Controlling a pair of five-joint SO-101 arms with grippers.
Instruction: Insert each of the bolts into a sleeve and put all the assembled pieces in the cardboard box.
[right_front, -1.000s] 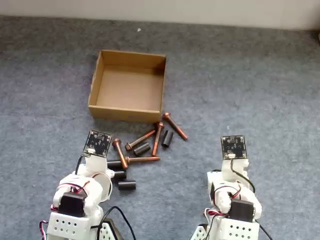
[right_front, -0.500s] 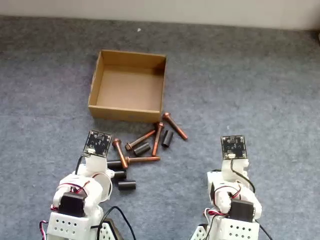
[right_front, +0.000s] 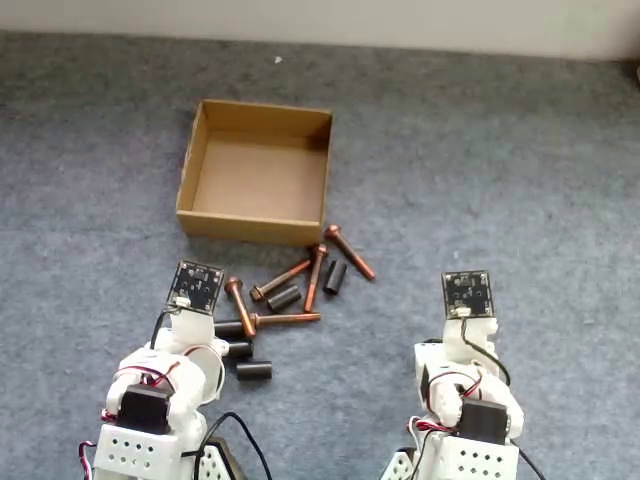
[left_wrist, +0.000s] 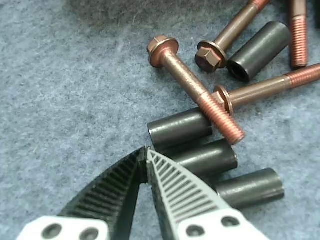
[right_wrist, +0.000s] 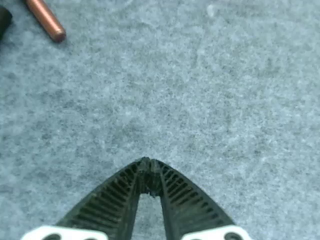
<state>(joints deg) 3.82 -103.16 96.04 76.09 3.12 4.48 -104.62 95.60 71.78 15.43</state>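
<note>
1. Left end effector: fingers closed tip to tip, gripping nothing; tips just beside three black sleeves lying parallel, side by side on the table.
2. Cardboard box: open-topped, on the far side of the bolts from the arms; bare cardboard floor showing inside.
3. Bolts: five, copper-coloured, between box and arms, long axes fanned in differing directions; nearest bolt rests its threaded tip across a sleeve, head pointing away from the end effector.
4. Two loose sleeves: among the bolts.
5. Right end effector: closed, holding nothing, well apart from the bolts.
</note>
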